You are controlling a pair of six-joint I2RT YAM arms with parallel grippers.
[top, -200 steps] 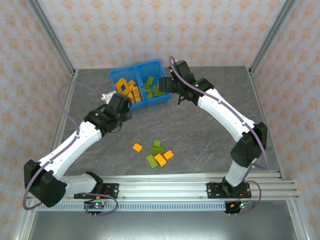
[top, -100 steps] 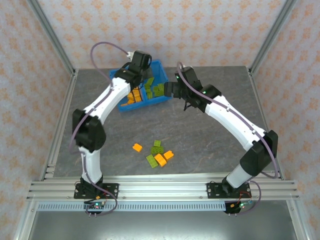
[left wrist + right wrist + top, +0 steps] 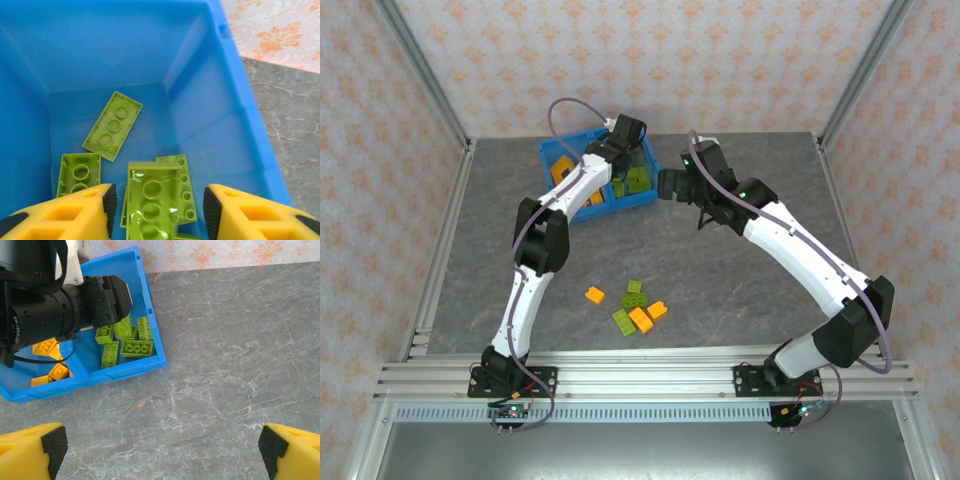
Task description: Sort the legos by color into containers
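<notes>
Sort mostly done, approx six legos left loose.
Blue bin (image 3: 127, 371) sits far-left on tabletop (image 3: 740, 280): orange bricks (image 3: 50, 347) in L compartment (image 3: 35, 389), green bricks (image 3: 135, 347) in R compartment (image 3: 100, 45). L claw (image 3: 156, 202) hangs over R compartment, fingers parted, a green brick (image 3: 150, 190) between them, not pinched. R claw (image 3: 162, 442) is spread wide and empty, just right of bin. Leftover cluster (image 3: 632, 305) lies near centre, orange & green mixed, unsorted.

Smooth, glossy plastic is seen on the blue bin (image 3: 200, 100), and a wet-looking shine is caught on the green brick (image 3: 155, 200) at 6 o'clock. The table (image 3: 225, 365) looks matt, marbled grey, stone-like. The yellow fingers (image 3: 60, 217) are plain matt plastic.
</notes>
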